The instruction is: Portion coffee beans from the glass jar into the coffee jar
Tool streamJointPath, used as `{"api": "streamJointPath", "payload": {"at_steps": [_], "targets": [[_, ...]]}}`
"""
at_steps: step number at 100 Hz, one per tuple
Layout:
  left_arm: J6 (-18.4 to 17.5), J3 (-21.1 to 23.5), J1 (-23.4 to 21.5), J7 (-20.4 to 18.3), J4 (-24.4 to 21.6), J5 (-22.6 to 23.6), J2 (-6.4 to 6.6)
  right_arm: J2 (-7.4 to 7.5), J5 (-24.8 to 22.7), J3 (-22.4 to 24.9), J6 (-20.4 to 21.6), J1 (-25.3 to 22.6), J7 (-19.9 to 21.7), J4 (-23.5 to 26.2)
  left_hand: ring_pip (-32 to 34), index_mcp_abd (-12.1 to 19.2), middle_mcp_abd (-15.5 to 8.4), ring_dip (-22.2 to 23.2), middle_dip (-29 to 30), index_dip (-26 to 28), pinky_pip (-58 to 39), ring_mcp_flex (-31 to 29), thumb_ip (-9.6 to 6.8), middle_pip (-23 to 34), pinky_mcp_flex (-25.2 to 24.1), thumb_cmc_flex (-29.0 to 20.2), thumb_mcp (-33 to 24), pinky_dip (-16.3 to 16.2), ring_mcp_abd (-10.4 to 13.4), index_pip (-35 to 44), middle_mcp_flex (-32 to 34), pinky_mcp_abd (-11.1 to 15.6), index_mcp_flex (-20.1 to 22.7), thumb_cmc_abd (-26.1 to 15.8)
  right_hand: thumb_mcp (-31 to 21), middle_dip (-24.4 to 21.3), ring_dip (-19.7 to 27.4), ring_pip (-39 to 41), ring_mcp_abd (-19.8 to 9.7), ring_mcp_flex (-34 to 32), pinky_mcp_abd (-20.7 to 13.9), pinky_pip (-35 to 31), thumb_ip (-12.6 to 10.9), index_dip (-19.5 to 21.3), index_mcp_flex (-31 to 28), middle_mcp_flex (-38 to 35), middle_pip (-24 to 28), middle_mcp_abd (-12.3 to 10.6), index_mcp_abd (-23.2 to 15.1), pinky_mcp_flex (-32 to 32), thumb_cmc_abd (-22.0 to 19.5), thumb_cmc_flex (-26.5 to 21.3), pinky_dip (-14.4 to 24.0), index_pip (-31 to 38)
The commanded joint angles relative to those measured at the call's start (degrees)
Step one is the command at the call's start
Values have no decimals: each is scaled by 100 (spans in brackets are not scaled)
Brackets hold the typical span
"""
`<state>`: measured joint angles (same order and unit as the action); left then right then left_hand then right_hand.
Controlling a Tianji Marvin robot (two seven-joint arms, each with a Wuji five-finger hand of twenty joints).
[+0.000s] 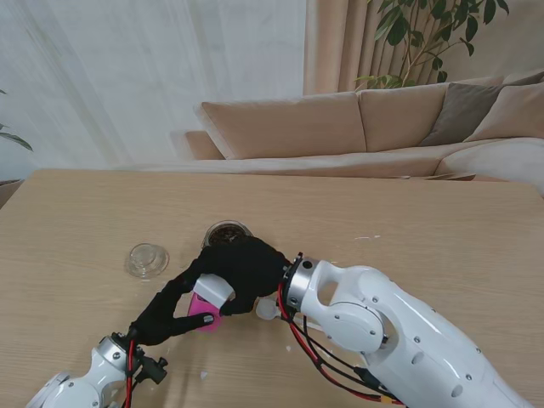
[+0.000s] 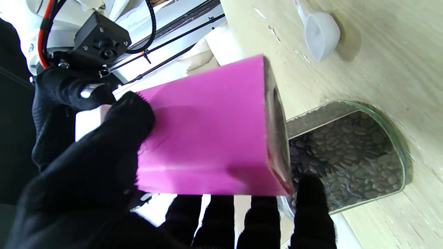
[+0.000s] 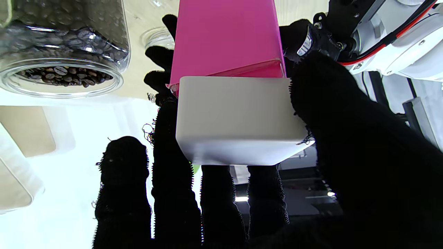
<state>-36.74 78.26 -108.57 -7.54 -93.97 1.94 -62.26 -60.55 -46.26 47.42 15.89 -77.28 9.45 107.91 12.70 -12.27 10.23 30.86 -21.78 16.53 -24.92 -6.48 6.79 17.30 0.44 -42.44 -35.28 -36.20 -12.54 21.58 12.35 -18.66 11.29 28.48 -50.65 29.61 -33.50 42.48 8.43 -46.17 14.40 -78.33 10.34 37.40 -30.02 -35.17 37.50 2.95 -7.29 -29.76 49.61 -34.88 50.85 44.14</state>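
Note:
The pink coffee jar (image 1: pixel 202 308) (image 2: pixel 207 138) (image 3: pixel 225 34) is held tilted above the table in my right hand. My left hand (image 1: pixel 166 319) (image 2: pixel 86 180) is opening around its pink body. My right hand (image 1: pixel 251 270) (image 3: pixel 346 138) is shut on its white lid (image 1: pixel 214 289) (image 3: pixel 235 117), which sits at the jar's end. I cannot tell whether the lid is loose. The open glass jar (image 1: pixel 227 232) (image 2: pixel 346 152) (image 3: pixel 62 41), full of coffee beans, stands just beyond my hands.
The glass jar's lid (image 1: pixel 147 260) (image 3: pixel 157 36) lies on the wooden table (image 1: pixel 425 221) to the left of the jar. A white scoop (image 1: pixel 268 310) (image 2: pixel 320 33) lies by my right wrist. A sofa stands beyond the table's far edge.

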Motion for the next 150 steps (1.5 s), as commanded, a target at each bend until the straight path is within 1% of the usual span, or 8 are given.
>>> {"api": "streamJointPath", "payload": {"at_steps": [1, 12, 14, 16, 49, 103, 132, 150], "targets": [[21, 4, -55, -91, -45, -39, -17, 22, -36, 25, -14, -70, 114, 76, -188, 187, -233, -79, 83, -179, 358, 195, -144, -260, -16, 288, -182, 6, 242, -372, -169, 231, -252, -44, -860, 428, -124, 148, -273, -225, -118, -189, -317, 137, -528, -926, 778, -283, -76, -41, -663, -989, -41, 888], [-11, 14, -49, -54, -33, -53, -28, 42, -73, 117, -21, -170, 177, 155, -302, 204, -252, -78, 66, -219, 704, 242, -127, -399, 22, 393, -227, -63, 265, -547, -219, 239, -263, -14, -868, 439, -143, 151, -268, -232, -131, -197, -319, 127, -533, -939, 771, -280, -69, -62, -656, -999, -44, 897], [-19, 18, -48, -46, -30, -57, -30, 46, -85, 138, -23, -194, 189, 175, -345, 208, -251, -27, 0, -163, 993, 230, -117, -434, 109, 408, -251, -303, 267, -588, -213, 238, -257, -14, -870, 442, -147, 153, -268, -235, -134, -198, -319, 127, -537, -943, 771, -277, -69, -66, -652, -1004, -45, 901], [-27, 24, -48, -38, -27, -60, -32, 51, -100, 163, -26, -220, 202, 196, -361, 211, -253, -18, -16, -150, 1072, 230, -116, -443, 126, 410, -258, -363, 267, -599, -215, 238, -256, -12, -870, 443, -150, 154, -266, -237, -136, -200, -319, 126, -538, -942, 768, -275, -68, -70, -649, -1005, -45, 902], [-32, 115, -93, 104, -59, -8, -71, 133, -460, 904, -161, -973, 496, 761, -464, 168, -207, 9, -76, -25, 1173, 97, -124, -260, 138, 260, -201, -513, 234, -334, -175, 192, -239, -115, -883, 462, -193, 156, -263, -252, -165, -232, -321, 115, -533, -943, 749, -265, -45, -120, -631, -996, -44, 905], [74, 179, -165, 111, -135, 161, -64, 165, -1114, 2994, -655, -2443, 1161, 1510, -552, 124, -180, 38, -56, -17, 1227, 82, -152, -231, 114, 99, -94, -563, 242, -196, -173, 185, -230, -189, -901, 481, -233, 127, -277, -257, -217, -242, -330, 131, -525, -920, 734, -258, -5, -152, -608, -999, -51, 868], [135, 165, -170, 23, -153, 239, -35, 147, -1278, 4153, -990, -3057, 1532, 1549, -580, 125, -182, 43, -45, 7, 1243, 69, -161, -233, 111, 29, 0, -572, 239, -102, -175, 193, -238, -233, -906, 490, -257, 124, -264, -267, -226, -245, -328, 159, -550, -941, 741, -255, -7, -167, -583, -1037, -56, 866], [210, 113, -145, 24, -162, 301, -34, 133, -1226, 4623, -1302, -3314, 1669, 1388, -591, 128, -178, 44, -44, 8, 1249, 71, -167, -233, 111, 7, 29, -573, 245, -80, -176, 200, -228, -246, -899, 491, -263, 115, -248, -243, -228, -241, -328, 166, -559, -940, 737, -251, 6, -158, -587, -1039, -59, 868]]}}
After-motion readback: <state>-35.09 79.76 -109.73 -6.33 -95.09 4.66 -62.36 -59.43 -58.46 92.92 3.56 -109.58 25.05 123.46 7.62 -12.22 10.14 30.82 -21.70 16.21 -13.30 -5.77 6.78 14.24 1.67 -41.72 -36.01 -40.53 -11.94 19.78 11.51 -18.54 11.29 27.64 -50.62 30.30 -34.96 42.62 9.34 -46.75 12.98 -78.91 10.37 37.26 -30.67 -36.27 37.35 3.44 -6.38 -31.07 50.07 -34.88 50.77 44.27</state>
